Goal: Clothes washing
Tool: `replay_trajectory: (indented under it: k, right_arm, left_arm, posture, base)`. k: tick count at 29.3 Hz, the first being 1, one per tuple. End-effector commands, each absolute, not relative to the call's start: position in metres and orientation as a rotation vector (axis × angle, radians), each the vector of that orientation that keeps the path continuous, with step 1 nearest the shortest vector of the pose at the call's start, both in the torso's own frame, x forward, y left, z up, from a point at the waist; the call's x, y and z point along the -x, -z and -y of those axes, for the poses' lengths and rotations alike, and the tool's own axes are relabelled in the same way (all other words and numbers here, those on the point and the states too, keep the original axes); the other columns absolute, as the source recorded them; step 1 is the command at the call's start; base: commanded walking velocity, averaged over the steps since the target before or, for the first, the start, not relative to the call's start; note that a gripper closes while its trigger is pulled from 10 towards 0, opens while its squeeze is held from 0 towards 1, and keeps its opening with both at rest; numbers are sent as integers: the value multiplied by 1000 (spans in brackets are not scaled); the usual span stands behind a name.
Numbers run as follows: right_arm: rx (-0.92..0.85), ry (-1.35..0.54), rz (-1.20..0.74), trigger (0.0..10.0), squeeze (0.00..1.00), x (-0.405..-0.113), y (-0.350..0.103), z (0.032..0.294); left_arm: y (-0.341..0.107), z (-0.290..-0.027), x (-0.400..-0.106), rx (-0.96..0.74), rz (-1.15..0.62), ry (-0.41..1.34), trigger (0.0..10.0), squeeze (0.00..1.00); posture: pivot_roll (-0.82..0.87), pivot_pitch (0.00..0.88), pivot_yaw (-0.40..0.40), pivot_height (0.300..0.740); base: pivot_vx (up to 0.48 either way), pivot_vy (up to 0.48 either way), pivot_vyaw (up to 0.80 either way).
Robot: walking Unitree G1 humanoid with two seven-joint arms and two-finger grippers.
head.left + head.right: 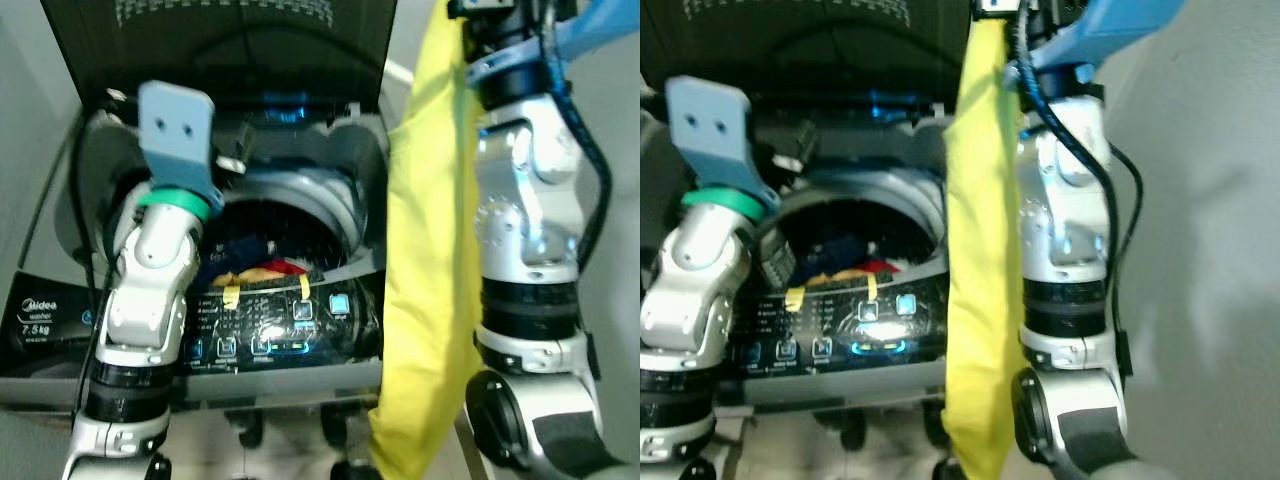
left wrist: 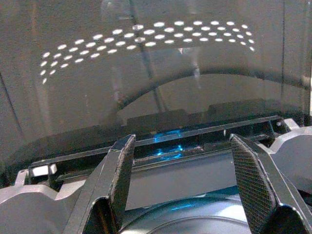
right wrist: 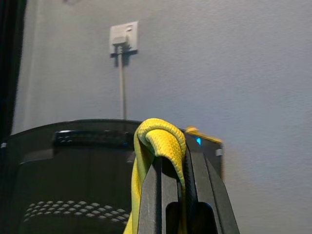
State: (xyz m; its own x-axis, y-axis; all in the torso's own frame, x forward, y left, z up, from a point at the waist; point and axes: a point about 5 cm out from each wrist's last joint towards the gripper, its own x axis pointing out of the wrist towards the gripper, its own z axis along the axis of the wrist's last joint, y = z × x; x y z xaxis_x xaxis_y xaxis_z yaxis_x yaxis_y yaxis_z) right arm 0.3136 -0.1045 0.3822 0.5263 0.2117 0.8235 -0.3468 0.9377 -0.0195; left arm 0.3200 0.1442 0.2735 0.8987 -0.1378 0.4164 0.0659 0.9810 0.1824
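One top-loading washing machine (image 1: pixel 60 320), lid up, centre frame; drum holds several dark, red and yellow garments (image 1: pixel 250 262). One yellow cloth (image 1: pixel 425 270), hanging right of centre, pinched in the closed right gripper (image 3: pixel 173 168). Left gripper (image 2: pixel 187 170): fingers spread, empty, above the drum.

You're in a home laundry corner — a top-loading washing machine (image 1: pixel 290 300) with raised lid (image 1: pixel 220 45), clothes inside, wall socket (image 3: pixel 124 35) on plain wall.
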Motion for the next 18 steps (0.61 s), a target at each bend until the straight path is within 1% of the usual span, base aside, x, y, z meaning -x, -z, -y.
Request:
replay_trajectory:
  k: [1, 4, 5, 7, 8, 9, 10, 11, 12, 13, 15, 17, 18]
  right_arm:
    - [-149, -328, 996, 10000, 0, -309, -387, 108]
    - [-146, -339, 996, 10000, 0, -309, -387, 107]
    - [-139, -377, 993, 10000, 0, -308, -388, 105]
    - [-139, -377, 993, 10000, 0, -308, -388, 105]
    - [-137, -434, 986, 10000, 0, -307, -388, 101]
    - [-150, -509, 976, 10000, 0, -306, -390, 97]
    - [-160, -559, 970, 10000, 0, -305, -391, 94]
    - [-160, -559, 970, 10000, 0, -305, -391, 94]
    - [-168, -584, 967, 10000, 0, -305, -392, 93]
    - [-168, -584, 967, 10000, 0, -305, -392, 93]
    - [-188, -652, 951, 10000, 0, -310, -396, 89]
    - [-188, -652, 951, 10000, 0, -310, -396, 89]
    - [-181, -684, 947, 10000, 0, -316, -401, 84]
  left_arm:
    - [-273, -140, -318, -156, 446, 139, 10000, 0]
    - [-277, -138, -316, -144, 461, 182, 10000, 0]
    - [-281, -135, -312, -125, 469, 247, 10000, 0]
    - [-281, -135, -312, -125, 469, 247, 10000, 0]
    - [-284, -129, -305, -106, 475, 353, 10000, 0]
    - [-288, -122, -293, -92, 480, 509, 10000, 0]
    - [-290, -117, -283, -87, 482, 620, 10000, 0]
    - [-290, -117, -283, -87, 482, 620, 10000, 0]
    - [-290, -115, -277, -86, 481, 680, 10000, 0]
    - [-290, -115, -277, -86, 481, 680, 10000, 0]
    - [-287, -110, -259, -55, 451, 858, 10000, 0]
    - [-287, -110, -259, -55, 451, 858, 10000, 0]
    - [-283, -104, -248, -27, 425, 958, 10000, 0]
  posture:
    - [50, 0, 24, 740]
    - [50, 0, 24, 740]
    - [50, 0, 23, 740]
    - [50, 0, 23, 740]
    - [53, 0, 21, 740]
    - [56, 0, 16, 740]
    - [59, 0, 10, 740]
    - [59, 0, 10, 740]
    - [59, 0, 10, 740]
    - [59, 0, 10, 740]
    - [77, 0, -19, 740]
    - [77, 0, -19, 740]
    - [78, 0, -22, 740]
  base:
    - [0, 0, 0]
    - [0, 0, 0]
    - [0, 0, 0]
    - [0, 0, 0]
    - [0, 0, 0]
    - [0, 0, 0]
    - [0, 0, 0]
    - [0, 0, 0]
    - [0, 0, 0]
    - [0, 0, 0]
    - [0, 0, 0]
    - [0, 0, 0]
    - [0, 0, 0]
